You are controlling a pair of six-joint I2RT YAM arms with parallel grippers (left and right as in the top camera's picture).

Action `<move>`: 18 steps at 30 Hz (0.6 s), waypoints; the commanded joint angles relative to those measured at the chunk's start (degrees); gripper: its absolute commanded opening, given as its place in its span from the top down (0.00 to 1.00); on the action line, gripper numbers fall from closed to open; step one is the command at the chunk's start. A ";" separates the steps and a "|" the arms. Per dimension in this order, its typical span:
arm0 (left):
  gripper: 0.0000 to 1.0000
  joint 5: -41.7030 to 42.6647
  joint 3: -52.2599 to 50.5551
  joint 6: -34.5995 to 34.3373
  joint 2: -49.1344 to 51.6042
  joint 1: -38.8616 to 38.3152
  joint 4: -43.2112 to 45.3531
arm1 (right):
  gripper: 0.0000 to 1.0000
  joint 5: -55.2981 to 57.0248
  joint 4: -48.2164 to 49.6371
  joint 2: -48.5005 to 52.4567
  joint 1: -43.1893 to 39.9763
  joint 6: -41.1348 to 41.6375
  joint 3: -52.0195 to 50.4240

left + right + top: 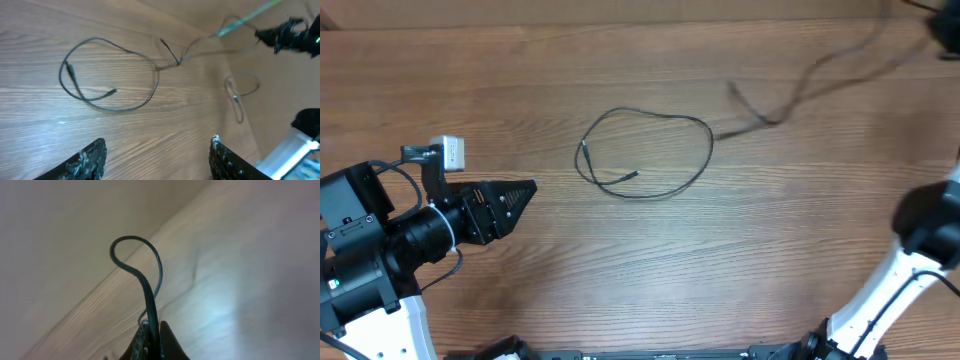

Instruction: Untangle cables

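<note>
One thin black cable (660, 114) lies in an open loop mid-table, both small plug ends inside the loop; it also shows in the left wrist view (95, 40). A second cable (790, 100) touches the loop's right side and rises, blurred, toward the far right corner. There my right gripper (940, 25) is shut on it, lifted off the table. The right wrist view shows that cable (147, 280) pinched between the shut jaws (152, 327) and curling into a small hook above them. My left gripper (525, 190) stands open left of the loop, nothing between its fingers (157, 150).
The wooden table (620, 270) fills the view. The right arm's elbow (930, 220) rises at the right edge. In the left wrist view a small slack loop of another cable (242, 92) shows below the right gripper (282, 35).
</note>
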 commanded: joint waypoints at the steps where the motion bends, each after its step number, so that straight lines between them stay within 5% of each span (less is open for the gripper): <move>1: 0.36 3.93 0.07 1.29 0.13 0.17 -0.02 | 0.96 0.26 0.15 -0.92 -8.79 -1.60 1.84; 8: 0.37 3.89 0.07 1.29 0.17 0.17 0.68 | 0.96 -1.49 -0.26 -2.58 -22.84 1.60 1.84; 9: 0.37 3.91 0.07 1.29 0.20 0.17 1.16 | 0.65 -2.49 -0.33 -2.84 -24.22 1.42 1.84; 10: 0.37 3.91 0.07 1.27 0.20 0.17 1.49 | 0.09 -3.54 -0.35 -2.97 -25.31 1.38 1.84; 11: 0.37 3.93 0.07 1.20 0.20 0.17 1.62 | 0.00 -4.94 -0.42 -3.04 -26.23 1.38 1.84; 18: 0.36 3.89 0.07 1.14 0.20 -1.29 1.36 | 0.00 -24.79 0.68 -3.56 -26.21 -3.96 1.84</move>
